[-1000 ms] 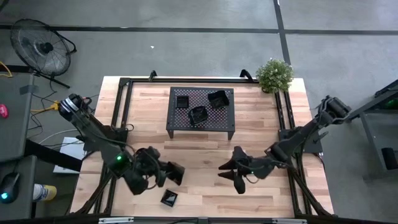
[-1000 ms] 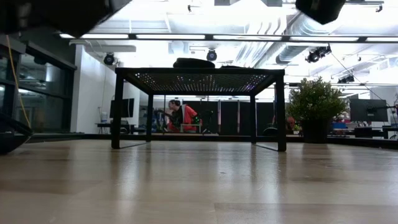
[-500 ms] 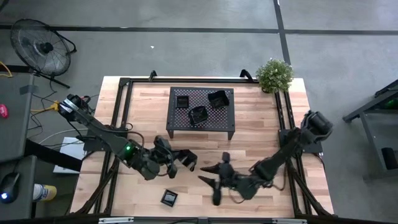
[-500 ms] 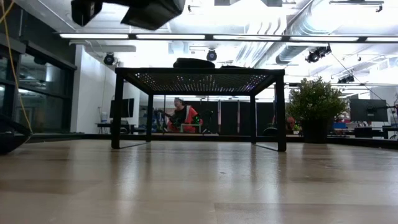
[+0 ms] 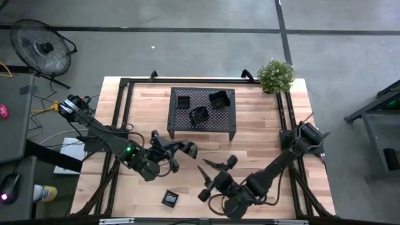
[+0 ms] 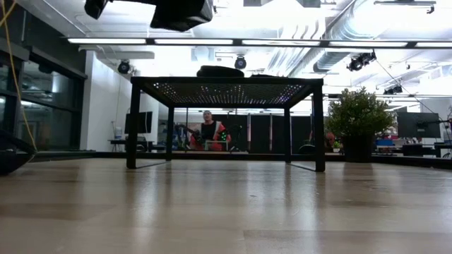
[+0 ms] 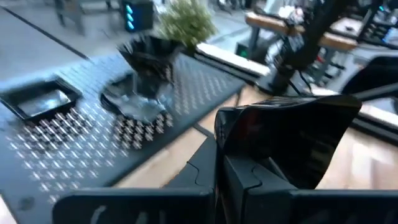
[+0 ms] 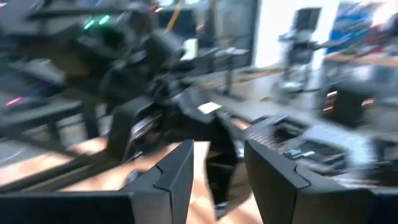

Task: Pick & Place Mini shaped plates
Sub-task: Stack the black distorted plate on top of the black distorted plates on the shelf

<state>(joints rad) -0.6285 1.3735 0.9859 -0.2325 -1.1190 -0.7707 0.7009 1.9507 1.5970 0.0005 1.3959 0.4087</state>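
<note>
My left gripper (image 5: 182, 150) is shut on a glossy black mini plate (image 7: 292, 134), held in the air in front of the black mesh rack (image 5: 202, 125). Three more black plates (image 5: 199, 114) rest on the rack top; one of them is square (image 7: 38, 99). A square plate (image 5: 169, 199) lies flat on the wood near the table's front edge. My right gripper (image 5: 209, 178) hovers open over the table's near middle, with nothing between its fingers (image 8: 177, 174), and faces my left gripper. My left gripper pinches the plate by one edge (image 7: 239, 146) between its two fingers. The fingers run roughly level and point toward the table's right side. The plate stands up past the fingertips, tilted, clear of the table and the rack.
A potted plant (image 5: 275, 75) stands at the table's far right corner. The rack stands on legs (image 6: 132, 127) with open space beneath it. Black frame rails (image 5: 122, 106) run along the table's left and right sides. A person sits far off in the room (image 6: 210, 130).
My left gripper has carried the plate up and toward the far right, nearer the rack, rolling its wrist as it went. My right gripper has swung toward the table's left and turned to face my left gripper, staying open.
</note>
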